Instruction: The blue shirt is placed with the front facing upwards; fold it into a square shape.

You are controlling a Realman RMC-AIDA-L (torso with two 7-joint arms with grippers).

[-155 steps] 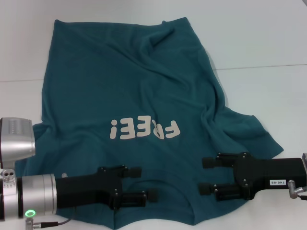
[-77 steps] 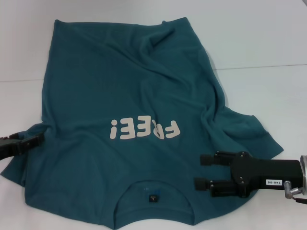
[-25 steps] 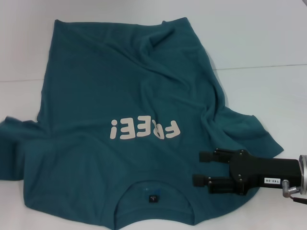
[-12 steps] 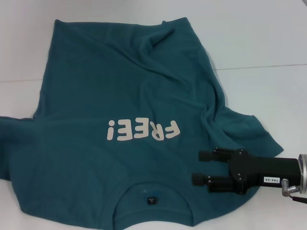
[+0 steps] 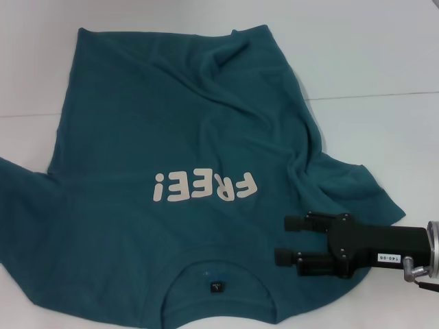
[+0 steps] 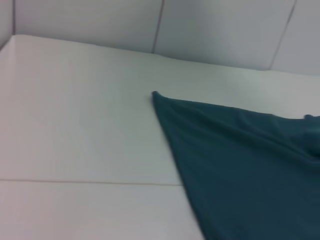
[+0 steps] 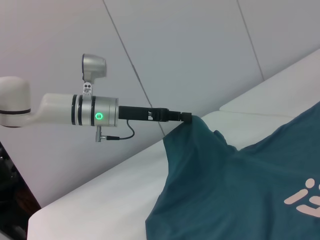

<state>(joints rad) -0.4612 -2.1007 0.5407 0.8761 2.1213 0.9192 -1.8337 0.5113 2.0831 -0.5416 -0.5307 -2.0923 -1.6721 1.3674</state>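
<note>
Shirt: the blue shirt (image 5: 185, 164) lies front up on the white table (image 5: 384, 62), its white lettering (image 5: 206, 186) readable from the far side, its collar (image 5: 218, 279) nearest the robot.
Handling: judged soft, light and limp; it will sag and crease, so corners and hems are the best holds.
Left gripper: the left gripper (image 7: 186, 118) is clamped on the shirt's left sleeve (image 7: 192, 131), lifting it clear of the table, out to the shirt's left.
Right gripper: the right gripper (image 5: 289, 240) hovers over the shirt's right shoulder with fingers parted, holding nothing.
Edges: the right sleeve (image 5: 357, 188) is rumpled; the hem (image 5: 171, 32) lies farthest from the robot.
Room: bare table shows beyond the hem and to the shirt's right.
</note>
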